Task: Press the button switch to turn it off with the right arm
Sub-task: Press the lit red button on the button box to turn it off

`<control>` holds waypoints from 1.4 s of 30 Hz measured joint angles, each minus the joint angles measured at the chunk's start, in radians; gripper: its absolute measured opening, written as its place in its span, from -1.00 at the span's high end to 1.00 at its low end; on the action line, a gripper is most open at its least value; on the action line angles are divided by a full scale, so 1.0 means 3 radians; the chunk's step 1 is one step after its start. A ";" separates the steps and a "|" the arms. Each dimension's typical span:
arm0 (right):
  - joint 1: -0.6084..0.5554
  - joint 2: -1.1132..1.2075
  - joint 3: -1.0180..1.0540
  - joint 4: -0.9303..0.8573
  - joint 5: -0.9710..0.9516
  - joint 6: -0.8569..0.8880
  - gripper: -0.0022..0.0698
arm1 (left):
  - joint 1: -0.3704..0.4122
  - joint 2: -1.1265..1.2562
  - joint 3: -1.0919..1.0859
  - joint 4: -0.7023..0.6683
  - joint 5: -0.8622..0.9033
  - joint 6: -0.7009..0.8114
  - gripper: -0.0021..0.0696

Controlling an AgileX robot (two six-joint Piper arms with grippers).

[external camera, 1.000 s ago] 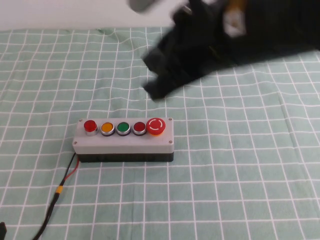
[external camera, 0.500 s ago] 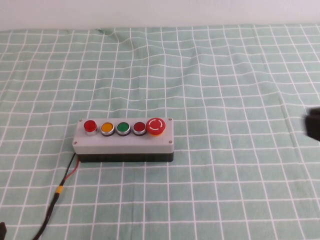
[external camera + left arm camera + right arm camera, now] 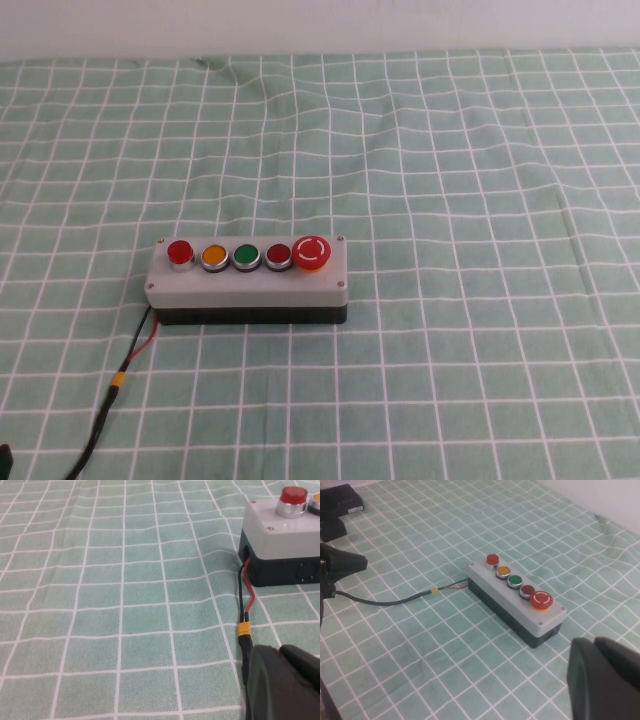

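Observation:
A grey button box (image 3: 248, 280) sits mid-table with a row of red (image 3: 180, 251), yellow (image 3: 214, 256), green (image 3: 246, 255) and dark red (image 3: 278, 255) buttons and a big red mushroom button (image 3: 312, 252). Only the tip of the left arm shows in the high view, at the front left corner. In the right wrist view my right gripper (image 3: 594, 645) hangs shut and holding nothing, well off from the mushroom end of the box (image 3: 515, 602). In the left wrist view my left gripper (image 3: 279, 652) is shut beside the box's cable (image 3: 247, 600), short of the red-button end (image 3: 293, 495).
A black and red cable (image 3: 125, 365) runs from the box's left end toward the front left edge. Green checked cloth (image 3: 470, 200) covers the table. The right wrist view shows the left arm (image 3: 340, 562) and a black block (image 3: 340, 502) beyond the box.
The right arm, which was blurred above the back of the table, swung off to the right and has left the high view. The box has not moved.

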State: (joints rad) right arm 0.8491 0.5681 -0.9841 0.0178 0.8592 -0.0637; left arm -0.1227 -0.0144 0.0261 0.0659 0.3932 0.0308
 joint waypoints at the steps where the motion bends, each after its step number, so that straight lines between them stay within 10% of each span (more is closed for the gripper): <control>1: 0.0000 0.0000 0.0000 0.0000 0.0008 0.0000 0.98 | 0.0000 0.0000 0.0000 0.0000 0.0000 0.0000 0.95; 20: -0.1863 -0.1125 0.1819 0.0019 -0.1543 -0.0144 0.98 | 0.0000 0.0000 0.0000 0.0000 0.0000 0.0000 0.95; 42: -0.2417 -0.1919 0.3362 0.0637 -0.1944 -0.0144 0.98 | 0.0000 0.0000 0.0000 0.0000 0.0000 0.0000 0.95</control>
State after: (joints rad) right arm 0.1238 -0.0075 0.0245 0.2088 0.2761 -0.1070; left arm -0.1227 -0.0144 0.0261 0.0659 0.3932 0.0308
